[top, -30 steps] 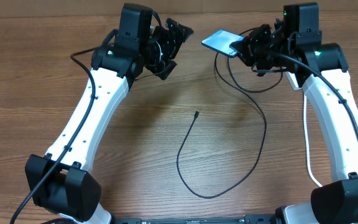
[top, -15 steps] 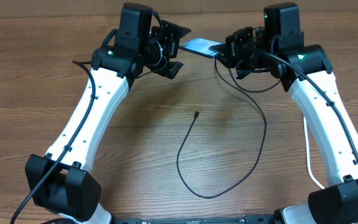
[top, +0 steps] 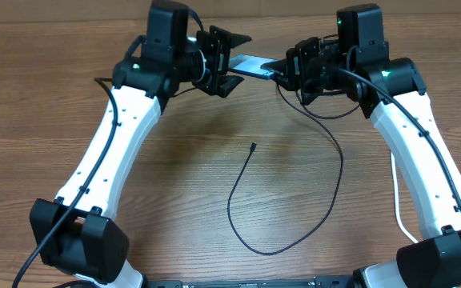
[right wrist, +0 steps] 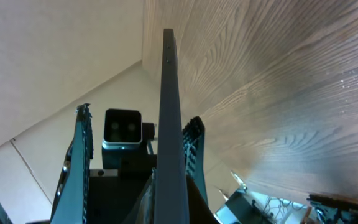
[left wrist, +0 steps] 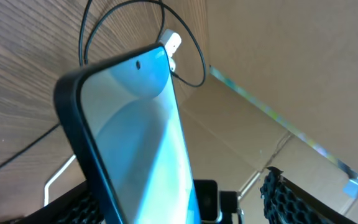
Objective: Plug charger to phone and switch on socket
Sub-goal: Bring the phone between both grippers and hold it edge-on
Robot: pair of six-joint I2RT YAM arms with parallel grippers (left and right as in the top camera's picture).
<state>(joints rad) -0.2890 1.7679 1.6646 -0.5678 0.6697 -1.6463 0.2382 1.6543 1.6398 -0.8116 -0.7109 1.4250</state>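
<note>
Evidently mid-handover — the right tool (top: 291,70) clamps the phone (top: 253,65) aloft, offering its free end to the left tool (top: 232,61), spread wide and empty.

The phone (top: 254,65) sits between left claw (top: 232,61) and right claw (top: 288,70), charger (top: 342,166) on table (top: 174,184) before them.

The phone (left wrist: 135,124) has a light blue screen with paler sweeping bands inside a black frame, and from the right wrist its edge reads as a thin dark line. The desk (top: 174,184) is brown wood with wavy darker grain, crossed by the thin black charger (top: 341,168) and a white cord (top: 396,192). The left arm (top: 110,152) and right arm (top: 422,152) are white with black joints and a small green light (top: 386,74) each, and the left gripper (top: 229,61) and right gripper (top: 290,68) are black.
</note>
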